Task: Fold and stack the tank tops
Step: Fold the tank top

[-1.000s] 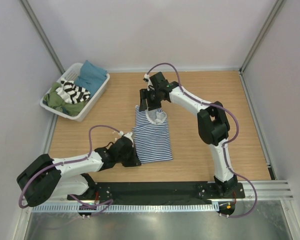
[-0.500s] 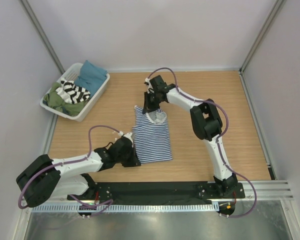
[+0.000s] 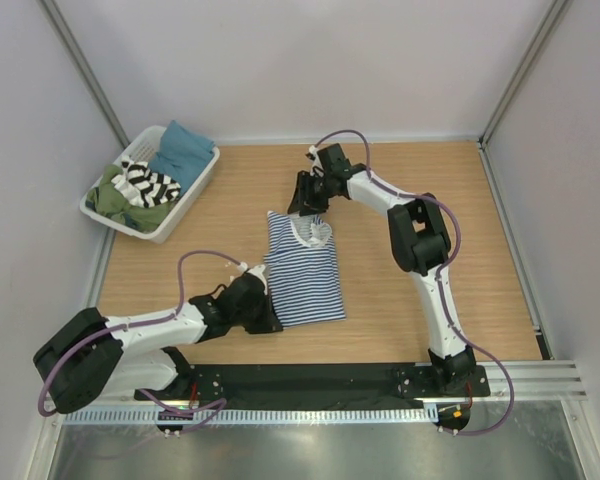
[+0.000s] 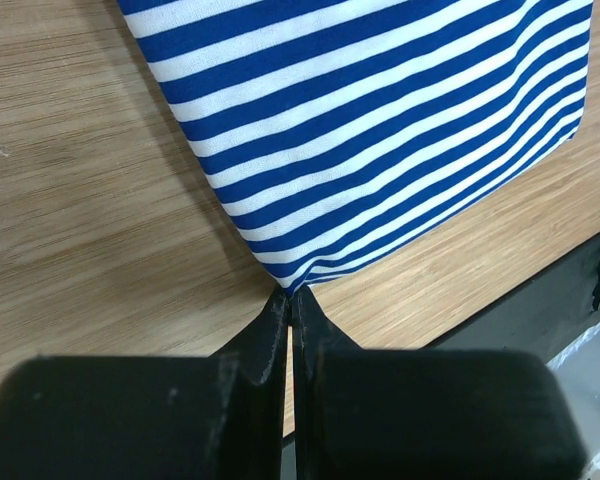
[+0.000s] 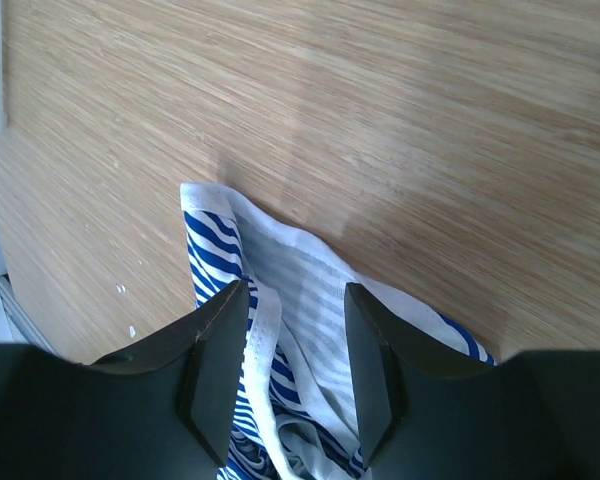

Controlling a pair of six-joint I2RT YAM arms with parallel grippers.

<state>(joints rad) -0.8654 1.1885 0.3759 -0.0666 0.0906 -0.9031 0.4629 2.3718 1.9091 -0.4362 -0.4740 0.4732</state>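
Looked down on a pale wood tabletop point(image 3: 410, 290) boxed in by plain light walls at the far edge and both sides, with a black rail point(image 3: 320, 381) along the near edge. Found the navy-and-white tank top point(image 3: 305, 270) lying flat near the middle, hem toward the rail, neckline toward the far wall. Saw its long edges fairly straight and the far end rumpled, with pale inner cloth turned up. Noted bare wood all round it: a broad stretch on the right out to the side wall, a strip beyond the neckline, a narrower lane on the left.

Spotted the white basket point(image 3: 192, 196) in the far left corner, well apart from the flat garment, with the black-and-white tank top point(image 3: 148, 182) heaped inside among teal and green cloth.

Found the left gripper point(image 3: 271, 322) low at the near left corner of the hem, jaws pressed together, tips meeting the very point of that corner. Could not tell whether any cloth was caught between them.

Found the right gripper point(image 3: 305, 205) over the neckline end, jaws parted. Saw its fingers point(image 5: 220, 340) standing to either side of the upturned white edge, nothing clamped between them
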